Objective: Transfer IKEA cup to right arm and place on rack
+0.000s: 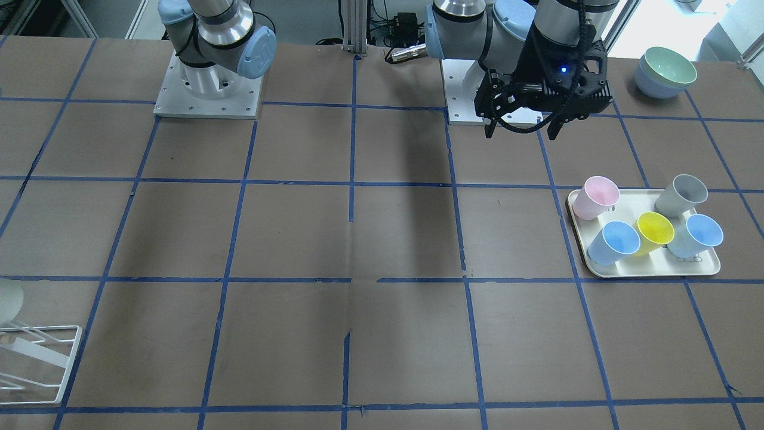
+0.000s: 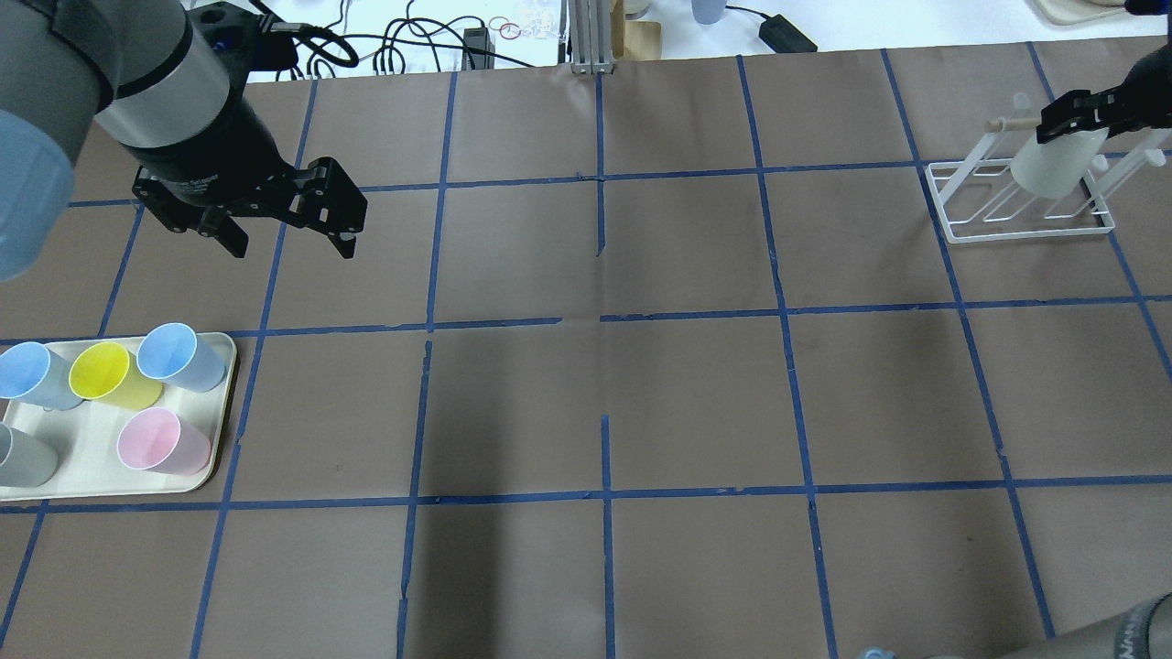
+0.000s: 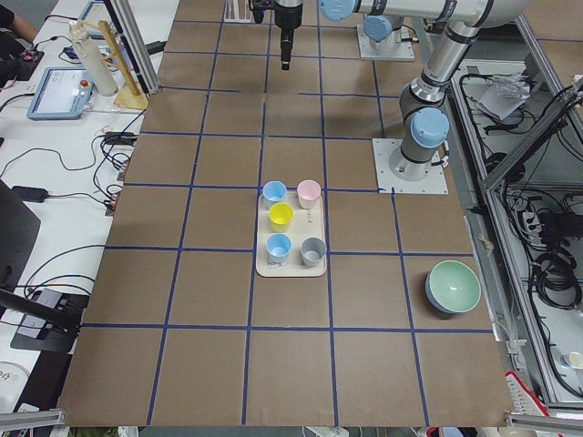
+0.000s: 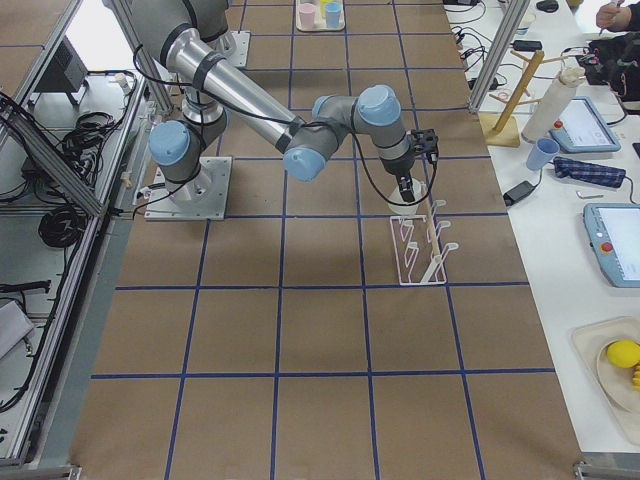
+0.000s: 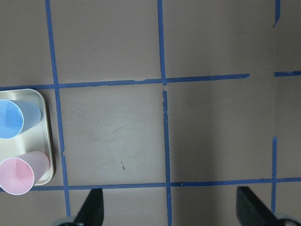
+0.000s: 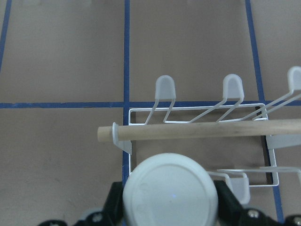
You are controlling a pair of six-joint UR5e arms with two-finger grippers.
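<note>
Handover was done: my right pincer point(image 2: 1085, 110) pinched the cup point(image 2: 1048, 167) over the rack point(image 2: 961, 209); release was left. My left pincer point(image 2: 293, 247) hung spread, empty.

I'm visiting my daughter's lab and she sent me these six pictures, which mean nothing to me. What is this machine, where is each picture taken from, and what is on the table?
This is a robot with two jointed arms bolted to a table taped into blue squares. Each arm ends in a black two-finger claw. One picture looks down from behind the robot, one from in front, two from the table's ends, and two from small cameras on the wrists.

The left claw hangs open and empty near a cream tray holding five plastic cups: two blue, one yellow, one pink, one grey. The right claw grips a pale IKEA cup upside down over a white wire rack. Two stacked bowls sit near a corner.
</note>
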